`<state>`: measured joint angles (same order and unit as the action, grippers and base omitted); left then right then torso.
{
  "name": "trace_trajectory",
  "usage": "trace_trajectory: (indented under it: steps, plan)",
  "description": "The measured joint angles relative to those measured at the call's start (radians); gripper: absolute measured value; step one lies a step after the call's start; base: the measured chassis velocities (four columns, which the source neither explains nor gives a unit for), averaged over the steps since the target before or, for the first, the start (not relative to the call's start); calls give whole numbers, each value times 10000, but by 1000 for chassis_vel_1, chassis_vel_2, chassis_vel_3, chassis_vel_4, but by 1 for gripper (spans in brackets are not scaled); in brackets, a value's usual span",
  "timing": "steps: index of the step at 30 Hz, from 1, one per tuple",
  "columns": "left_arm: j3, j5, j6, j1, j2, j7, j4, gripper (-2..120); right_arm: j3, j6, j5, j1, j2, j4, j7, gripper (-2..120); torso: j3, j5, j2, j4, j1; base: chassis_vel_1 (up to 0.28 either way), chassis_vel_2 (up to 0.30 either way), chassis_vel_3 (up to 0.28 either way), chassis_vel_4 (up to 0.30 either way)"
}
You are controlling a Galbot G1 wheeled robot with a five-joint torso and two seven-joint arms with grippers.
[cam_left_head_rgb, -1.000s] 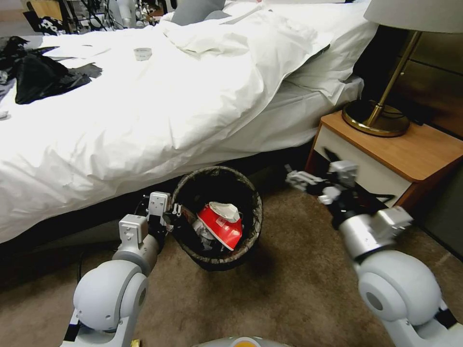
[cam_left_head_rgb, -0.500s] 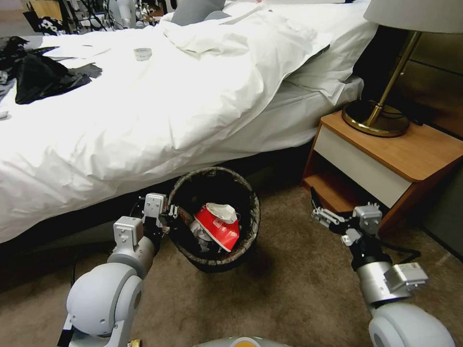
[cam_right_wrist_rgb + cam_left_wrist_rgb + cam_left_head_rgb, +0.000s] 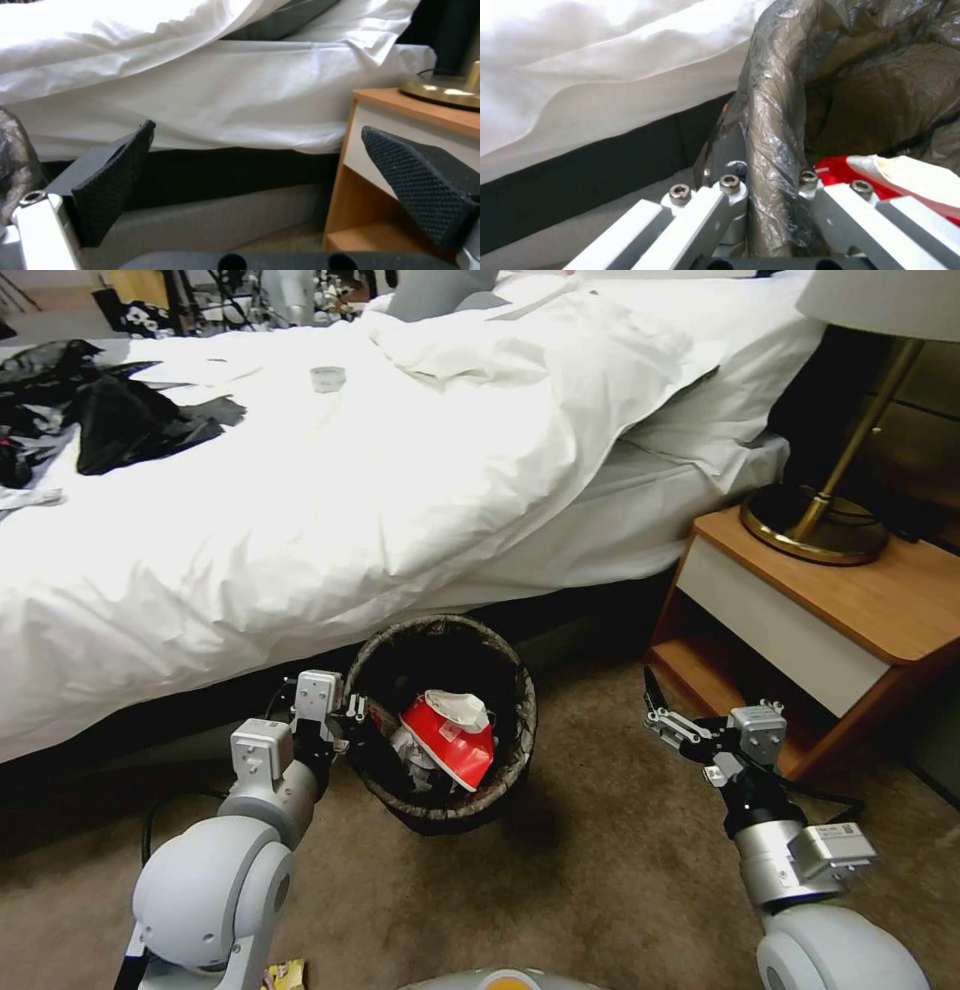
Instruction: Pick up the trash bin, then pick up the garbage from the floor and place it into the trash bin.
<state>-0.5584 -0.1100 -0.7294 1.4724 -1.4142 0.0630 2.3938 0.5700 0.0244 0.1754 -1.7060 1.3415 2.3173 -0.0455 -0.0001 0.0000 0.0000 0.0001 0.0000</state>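
While left gripper (image 3: 350, 725) clamps rim, trash bin (image 3: 447, 815) tilts mouth-up.

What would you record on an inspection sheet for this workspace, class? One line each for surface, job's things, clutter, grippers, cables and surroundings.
Surface: brown carpet.
Job's things: trash bin with dark liner, beside the bed; garbage inside, red-and-white carton on top.
Clutter: yellow wrapper on the carpet by the robot's base.
Grippers: left gripper clamped on the bin's rim; right gripper open, empty, in front of the nightstand.
Cables: black cables along the robot's arms.
Surroundings: bed with white duvet, dark clothes on it; nightstand with brass lamp.
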Motion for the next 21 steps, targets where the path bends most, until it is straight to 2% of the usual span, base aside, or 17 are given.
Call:
trace_trajectory:
  steps: [21]
  plan:
    - [-56, -25, 25, -22, -62, -8, -104, 2, 244, -79, 90, -209, 41, -209, -10, 100, 1, 0, 0, -2, 0, 66, 71, 64, 62]
